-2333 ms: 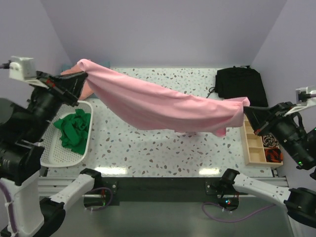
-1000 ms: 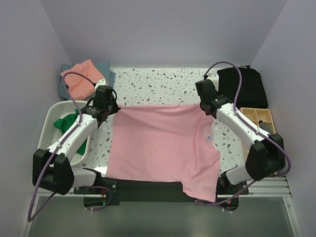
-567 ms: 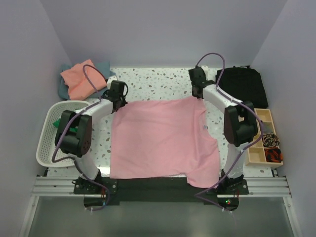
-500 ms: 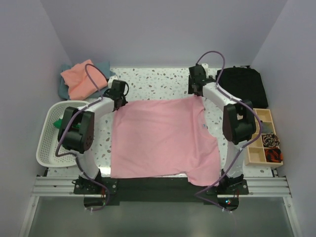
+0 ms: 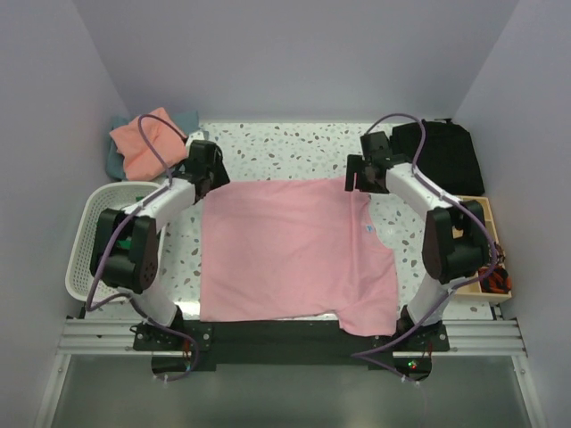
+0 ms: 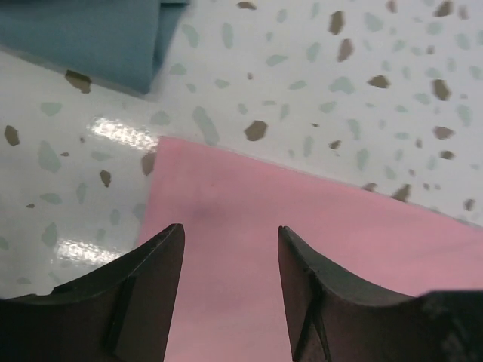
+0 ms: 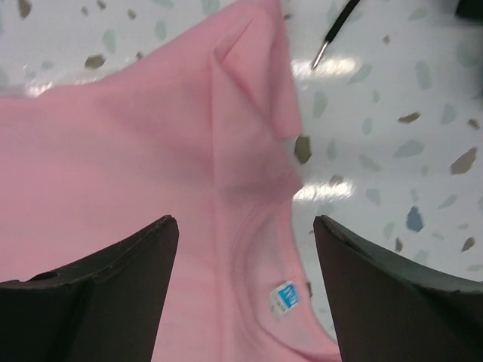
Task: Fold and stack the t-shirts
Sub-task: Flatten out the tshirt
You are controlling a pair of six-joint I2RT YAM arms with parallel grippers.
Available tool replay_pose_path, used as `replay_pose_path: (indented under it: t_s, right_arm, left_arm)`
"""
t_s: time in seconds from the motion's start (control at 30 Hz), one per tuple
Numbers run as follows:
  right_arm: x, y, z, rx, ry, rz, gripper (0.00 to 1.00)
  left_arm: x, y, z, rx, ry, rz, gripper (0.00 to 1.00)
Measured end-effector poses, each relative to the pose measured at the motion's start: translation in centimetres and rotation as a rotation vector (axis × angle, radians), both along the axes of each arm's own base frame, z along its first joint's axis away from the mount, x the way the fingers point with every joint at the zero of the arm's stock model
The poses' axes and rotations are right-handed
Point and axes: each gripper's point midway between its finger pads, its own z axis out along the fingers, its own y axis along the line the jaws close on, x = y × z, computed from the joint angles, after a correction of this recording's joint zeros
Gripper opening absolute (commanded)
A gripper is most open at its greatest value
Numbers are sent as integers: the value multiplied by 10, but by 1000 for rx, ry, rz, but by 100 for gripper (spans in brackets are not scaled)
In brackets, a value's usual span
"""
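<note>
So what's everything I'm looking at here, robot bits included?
pink shirt: one, light pink, spread flat mid-table
orange shirt: one, salmon, bunched at the far left corner
blue shirt: one, grey-blue, under the orange shirt
basket: one, white, left edge
black bundle: one, black, far right corner
tray: one, pale wood with compartments, right edge
table: one, white with speckles
left gripper: one, black, open over the pink shirt's far left corner
right gripper: one, black, open over the pink shirt's collar
</note>
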Motion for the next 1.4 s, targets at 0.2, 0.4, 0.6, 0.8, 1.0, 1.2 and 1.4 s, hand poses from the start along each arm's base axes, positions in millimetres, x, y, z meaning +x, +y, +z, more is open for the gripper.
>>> replay_pose_path:
  t_s: [0.2, 0.4, 0.6, 0.8, 1.0, 1.2, 1.4]
  right_arm:
    - [-49, 32, 3, 205, 42, 100, 72]
    - [-79, 43, -13, 298, 100, 104, 75]
    - [-107, 42, -39, 328, 159, 84, 77]
    - [-119, 36, -61, 337, 179, 66, 79]
    - [-110, 24, -65, 290, 147, 26, 83]
    - [-107, 2, -68, 194, 130, -42, 84]
    - [-116, -18, -72, 105, 156, -101, 87]
  left_arm:
    - [-10, -63, 49, -261, -173, -229, 56]
    - [-32, -109, 4, -440, -81, -386, 55]
    - [-56, -120, -39, -515, 32, -412, 54]
    - [-54, -122, -38, -515, 13, -426, 53]
    - [-52, -111, -45, -447, 16, -406, 53]
    - [-49, -92, -51, -345, 16, -362, 54]
    - [-45, -80, -52, -274, 8, -332, 54]
